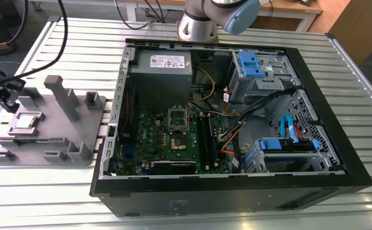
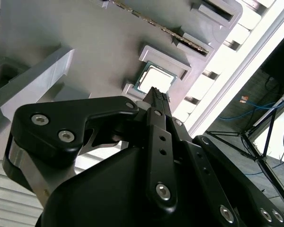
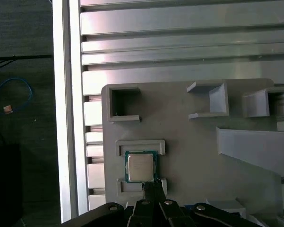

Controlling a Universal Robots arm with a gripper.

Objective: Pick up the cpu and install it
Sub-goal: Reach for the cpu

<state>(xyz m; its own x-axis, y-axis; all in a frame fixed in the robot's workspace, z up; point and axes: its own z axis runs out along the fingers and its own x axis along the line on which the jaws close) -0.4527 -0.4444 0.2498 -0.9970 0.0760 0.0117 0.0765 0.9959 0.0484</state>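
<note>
At the exterior view's left, the gripper (image 1: 7, 100) is hovering over the grey tray (image 1: 45, 160), which is resting on the slatted table (image 1: 58, 196). The cpu (image 1: 25, 121) is lying flat in a shallow pocket of that tray, metal top facing up, framed by two low bracket walls. In the first wrist view, the fingertips of the gripper (image 3: 151, 185) are lining up just beside one edge of the cpu (image 3: 141, 166). In the second wrist view, the gripper (image 2: 157, 94) is pointing down at the cpu (image 2: 154, 79) from above. The fingers are sitting drawn together, narrow, with nothing between them. The exterior view is showing them apart from the chip, not touching it. A memory stick (image 1: 32, 140) is lying in a slot of the tray near the cpu. To the exterior view's right of the tray, the open case (image 1: 339, 143) is lying on its side with the motherboard (image 1: 153, 143) facing up. On the motherboard, the socket (image 1: 176, 140) is sitting uncovered, with its plate (image 1: 176, 116) apparently folded back beside it. The arm (image 1: 218, 14) is rising behind the case at the far edge of the table.
</note>
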